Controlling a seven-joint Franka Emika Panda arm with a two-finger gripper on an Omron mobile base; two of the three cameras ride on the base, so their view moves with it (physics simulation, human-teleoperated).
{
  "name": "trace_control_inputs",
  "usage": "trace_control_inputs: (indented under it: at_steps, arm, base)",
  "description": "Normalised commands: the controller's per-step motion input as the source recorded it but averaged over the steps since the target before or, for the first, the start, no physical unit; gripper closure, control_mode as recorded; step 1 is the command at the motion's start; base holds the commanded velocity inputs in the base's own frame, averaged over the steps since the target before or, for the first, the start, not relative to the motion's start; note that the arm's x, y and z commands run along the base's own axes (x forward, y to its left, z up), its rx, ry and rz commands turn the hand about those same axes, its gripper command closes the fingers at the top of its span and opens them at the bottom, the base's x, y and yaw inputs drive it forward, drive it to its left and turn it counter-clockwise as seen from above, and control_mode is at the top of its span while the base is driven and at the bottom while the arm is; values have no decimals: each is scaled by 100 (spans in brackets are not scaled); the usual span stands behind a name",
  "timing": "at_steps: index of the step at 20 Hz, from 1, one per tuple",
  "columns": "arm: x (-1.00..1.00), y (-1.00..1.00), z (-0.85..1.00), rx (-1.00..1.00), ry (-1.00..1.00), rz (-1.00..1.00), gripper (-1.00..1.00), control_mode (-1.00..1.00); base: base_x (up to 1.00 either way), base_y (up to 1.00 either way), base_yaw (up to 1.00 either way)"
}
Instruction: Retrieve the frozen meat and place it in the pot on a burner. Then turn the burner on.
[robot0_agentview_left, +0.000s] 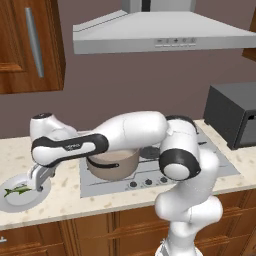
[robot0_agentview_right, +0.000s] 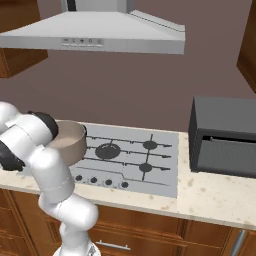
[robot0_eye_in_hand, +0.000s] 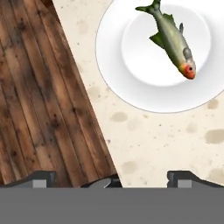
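- Hovering over the left end of the counter (robot0_agentview_left: 65, 197), the hand (robot0_agentview_left: 38, 184) is hanging right at the near edge of the round white plate (robot0_agentview_left: 31, 200), not yet centred on the fish.
- In the hand view the frozen meat (robot0_eye_in_hand: 173, 39) is lying up and to the right of the fingertips (robot0_eye_in_hand: 188, 178), well clear of both, so I'm guessing the hand needs to shift that way before dropping.
- The fish's long axis is running diagonally in that view, tail toward the top, orange-red head pointing down-right, so the wrist probably needs a bit of a roll to get the jaws straddling the slim body crosswise.
- The hand is spread as wide as it goes, holding nothing and touching nothing; one tip is hanging over the counter, the other out past the counter edge above the wooden floor (robot0_eye_in_hand: 39, 105).
- The pot (robot0_agentview_left: 114, 162) is sitting on the stove's (robot0_agentview_left: 212, 160) front-left burner, just to the right of the plate, partly hidden behind the forearm, so the carry over looks short.
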Motion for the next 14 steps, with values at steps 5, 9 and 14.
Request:
trace_control_inputs:
  at_steps: [5,9,14]
  arm:
    - [11,17,-9,-2,0,3,-100,-100]
    - [14,19,0,0,0,1,-100,-100]
    - [16,24,-1,0,0,0,-100,-100]
  base:
    - [0,0,0]
    - [0,0,0]
    - [0,0,0]
